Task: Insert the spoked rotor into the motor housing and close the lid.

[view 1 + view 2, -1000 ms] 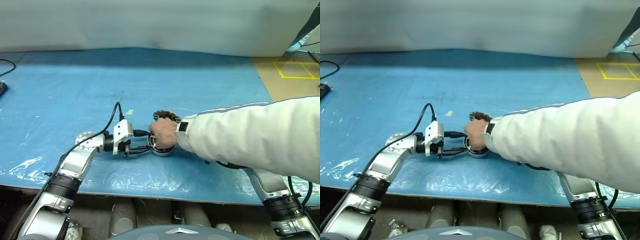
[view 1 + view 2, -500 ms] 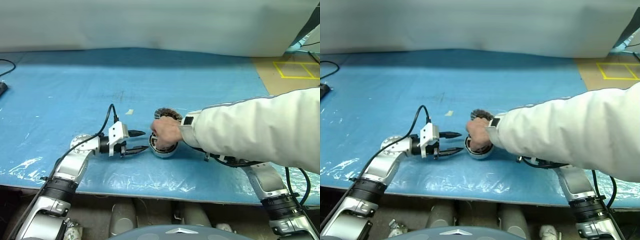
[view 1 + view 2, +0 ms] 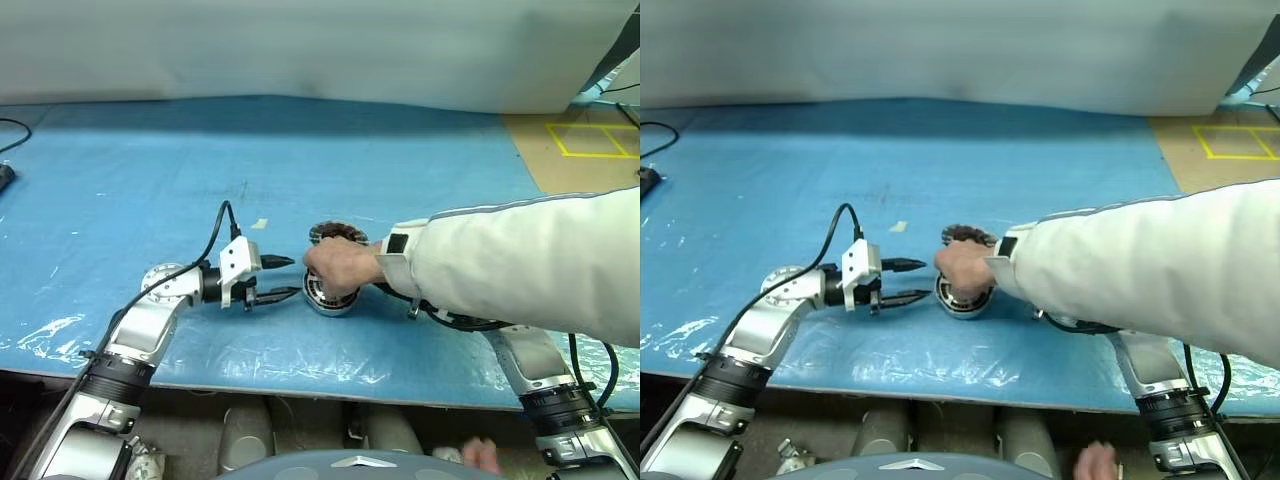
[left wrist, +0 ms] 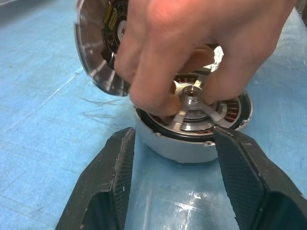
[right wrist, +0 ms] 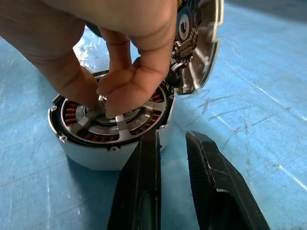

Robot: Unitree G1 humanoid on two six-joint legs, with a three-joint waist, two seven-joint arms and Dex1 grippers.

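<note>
A person's hand (image 4: 192, 52) presses the spoked rotor (image 4: 194, 111) into the motor housing (image 5: 103, 139) on the blue surface (image 3: 150, 160) — likely seating it. The lid (image 5: 196, 40) leans at the housing's 12 o'clock. The left end effector (image 3: 285, 278) waits open and empty; the right end effector (image 5: 170, 182) is nearly closed, holding nothing.

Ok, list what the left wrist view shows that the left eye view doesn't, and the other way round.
Left wrist view: the small spoked rotor with silver spokes, sitting in the shallow silver motor housing over copper windings, the person's fingertips on its hub. Left eye view: the person's white sleeve, yellow floor tape, a black cable. Both: the person's hand, the housing, the tilted grey finned lid, the open left gripper, the blue mat.
</note>
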